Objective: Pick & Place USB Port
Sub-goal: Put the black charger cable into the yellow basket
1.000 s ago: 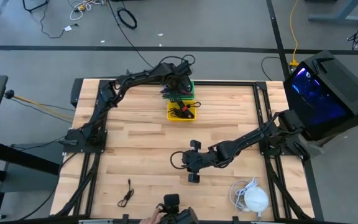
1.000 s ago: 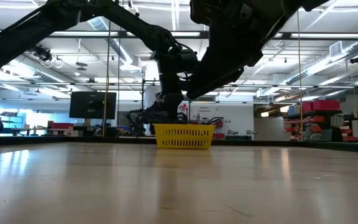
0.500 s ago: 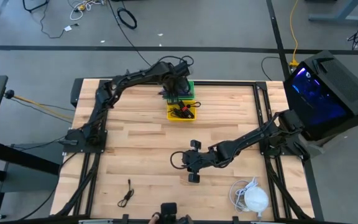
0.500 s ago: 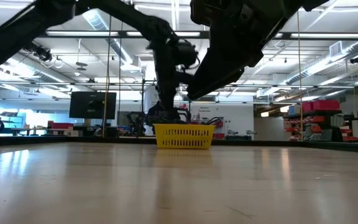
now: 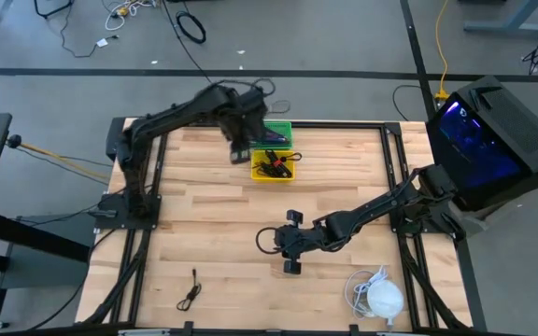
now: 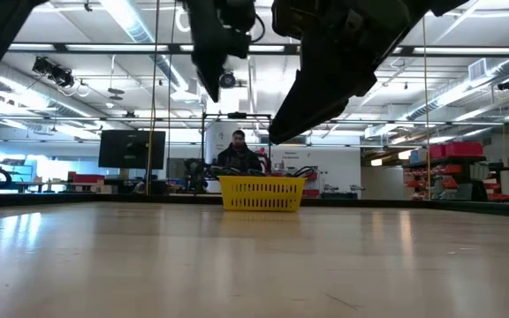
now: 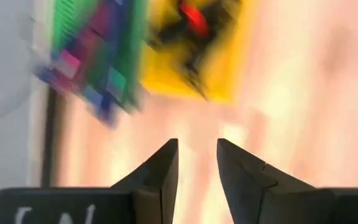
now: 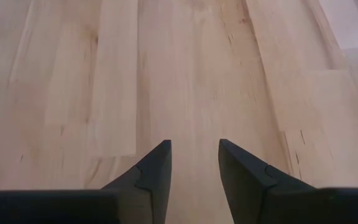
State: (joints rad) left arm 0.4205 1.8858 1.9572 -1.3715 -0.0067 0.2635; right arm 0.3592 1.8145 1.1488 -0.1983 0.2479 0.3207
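Observation:
A yellow basket holding black and red cables stands at the table's far middle, with a green basket just behind it. In the left wrist view the green basket holds blurred purple and pink parts, next to the yellow basket. Which of these is a USB port I cannot make out. My left gripper hangs open and empty in the air, just left of both baskets. My right gripper waits open over bare wood at the table's middle.
A thin black cable lies near the near-left corner. A white bundle of cord lies near the near-right corner. A dark box with a blue screen stands off the right edge. A person sits beyond the far edge.
My left gripper has risen from just above the green basket and swung toward the table's left, ending high beside the baskets with nothing in it. A hand with a dark object at the near edge has left the picture. The right arm has kept still.

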